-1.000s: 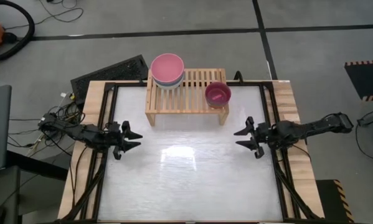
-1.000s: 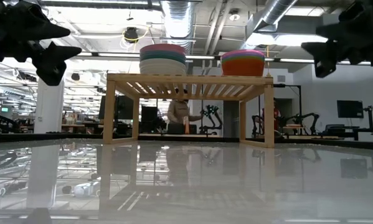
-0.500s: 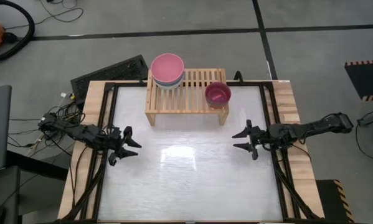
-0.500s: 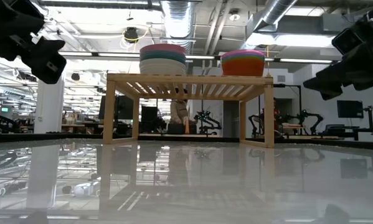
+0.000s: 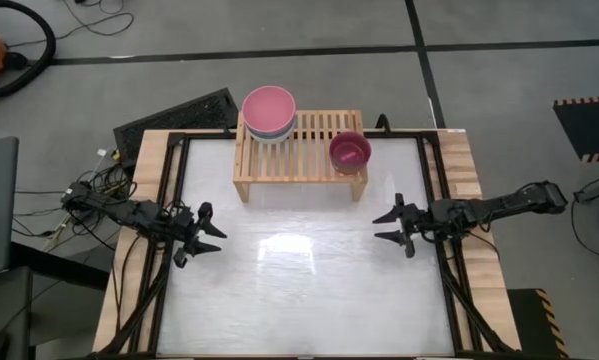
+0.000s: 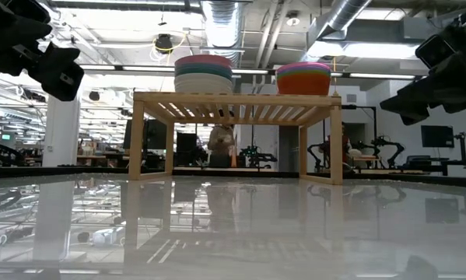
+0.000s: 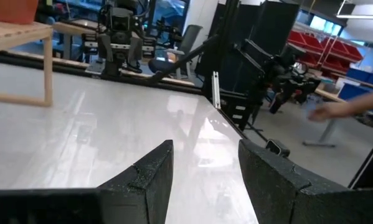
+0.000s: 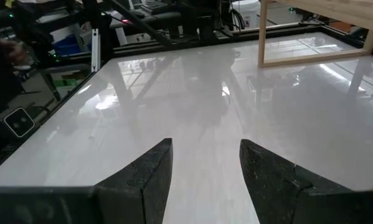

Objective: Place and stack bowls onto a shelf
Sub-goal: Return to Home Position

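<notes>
Bowls (image 6: pixel 204 74) sit in two stacks on the shelf (image 5: pixel 314 140) at the worktop's (image 5: pixel 299 290) far edge. The large stack (image 5: pixel 269 108), pink on top, is at the left end, and the small stack (image 5: pixel 350 152), magenta on top, is at the right. I cannot count the bowls in each stack. I see no loose bowls, so I judge the stacking finished. My left tool (image 5: pixel 209 235) and right tool (image 5: pixel 380 228) hover low, wide open and empty.

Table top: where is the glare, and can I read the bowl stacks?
High view: a white glare patch sits on the table between the open left gripper and right gripper, clear of the shelf; low view: the glossy top mirrors the shelf and lights, the large stack and small stack backlit yet readable; wrist views: streaky reflections only.
</notes>
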